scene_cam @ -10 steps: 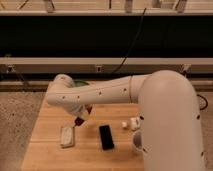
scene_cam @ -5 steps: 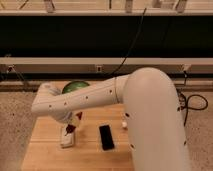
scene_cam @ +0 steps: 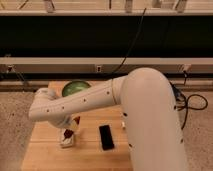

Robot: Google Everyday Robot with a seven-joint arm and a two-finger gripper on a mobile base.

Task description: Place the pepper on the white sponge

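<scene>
My gripper [scene_cam: 70, 131] hangs at the end of the white arm, low over the left part of the wooden table [scene_cam: 45, 155]. It is shut on the pepper [scene_cam: 68, 133], a small dark red piece at the fingertips. The white sponge [scene_cam: 67, 141] lies right beneath. The pepper is at the sponge's top face, but I cannot tell whether it touches. The arm hides the far end of the sponge.
A black phone [scene_cam: 106, 137] lies flat to the right of the sponge. A green bowl [scene_cam: 75, 88] stands at the table's back edge behind the arm. The bulky white arm [scene_cam: 150, 120] covers the table's right side, with a small white item [scene_cam: 123, 125] peeking out beside it.
The arm has swung left. The gripper with the pepper has moved a short way left to just over the sponge.
</scene>
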